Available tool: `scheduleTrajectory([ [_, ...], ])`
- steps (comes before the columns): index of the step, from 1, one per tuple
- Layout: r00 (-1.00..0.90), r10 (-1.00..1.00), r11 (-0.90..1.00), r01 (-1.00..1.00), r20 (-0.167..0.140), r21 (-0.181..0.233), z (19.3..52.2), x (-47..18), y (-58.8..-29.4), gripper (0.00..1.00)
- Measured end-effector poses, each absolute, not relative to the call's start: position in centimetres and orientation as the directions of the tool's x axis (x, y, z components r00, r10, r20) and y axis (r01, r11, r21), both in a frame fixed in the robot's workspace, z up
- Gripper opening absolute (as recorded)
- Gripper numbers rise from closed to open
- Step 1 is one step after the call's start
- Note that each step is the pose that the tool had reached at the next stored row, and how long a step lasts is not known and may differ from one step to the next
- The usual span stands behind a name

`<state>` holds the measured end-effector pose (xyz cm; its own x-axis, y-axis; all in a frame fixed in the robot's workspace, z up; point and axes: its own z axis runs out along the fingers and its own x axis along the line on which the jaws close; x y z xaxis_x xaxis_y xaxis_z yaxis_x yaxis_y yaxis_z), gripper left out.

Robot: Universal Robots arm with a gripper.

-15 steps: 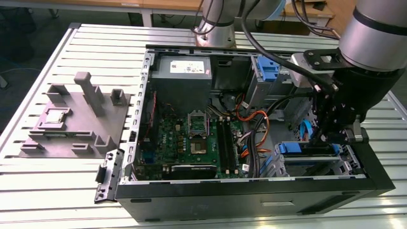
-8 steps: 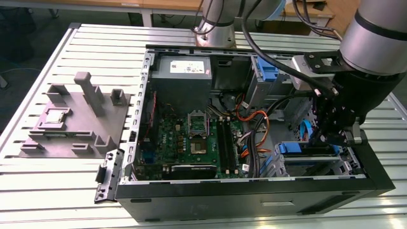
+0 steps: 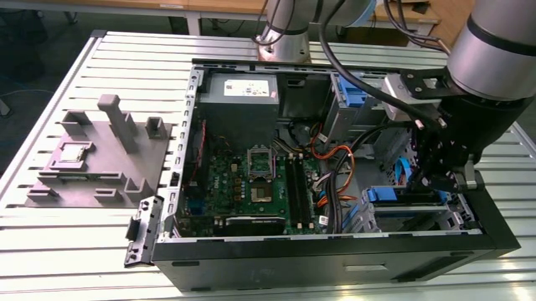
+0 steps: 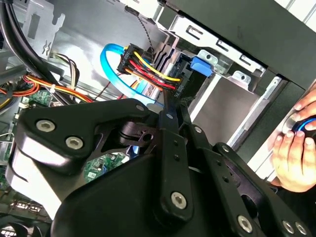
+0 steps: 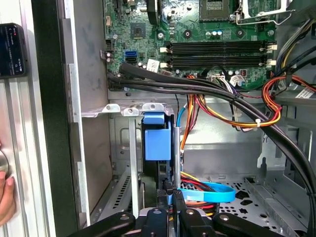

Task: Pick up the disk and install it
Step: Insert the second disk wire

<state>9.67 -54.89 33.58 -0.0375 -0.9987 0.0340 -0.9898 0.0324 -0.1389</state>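
The disk stands on edge in the drive bay at the front corner of the open computer case [image 3: 335,251], on the exterior view's right. Its blue carrier bracket [image 3: 395,195] [image 5: 157,140] frames a thin black edge [image 5: 177,153]. In the second wrist view a strip of its label [image 4: 150,91] shows beside a bundle of yellow, red and black wires. My gripper [image 3: 437,180] [image 5: 171,210] [image 4: 167,114] reaches down into the bay, its black fingers closed on the disk's near edge.
A blue flat cable [image 5: 207,192] loops right beside the disk. Black and orange cable bundles [image 5: 217,91] cross above the bay. The motherboard [image 3: 251,182] and power supply [image 3: 243,94] fill the case. A second blue carrier [image 3: 352,94] sits at the back. A person's hand [image 4: 296,148] rests outside the case wall.
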Motion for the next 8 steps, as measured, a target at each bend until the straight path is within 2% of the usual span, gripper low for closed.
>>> scheduleTrajectory([
  [8,-0.037,-0.999,0.032,-0.990,0.034,-0.140,33.43,9.67,-54.97,0.16],
])
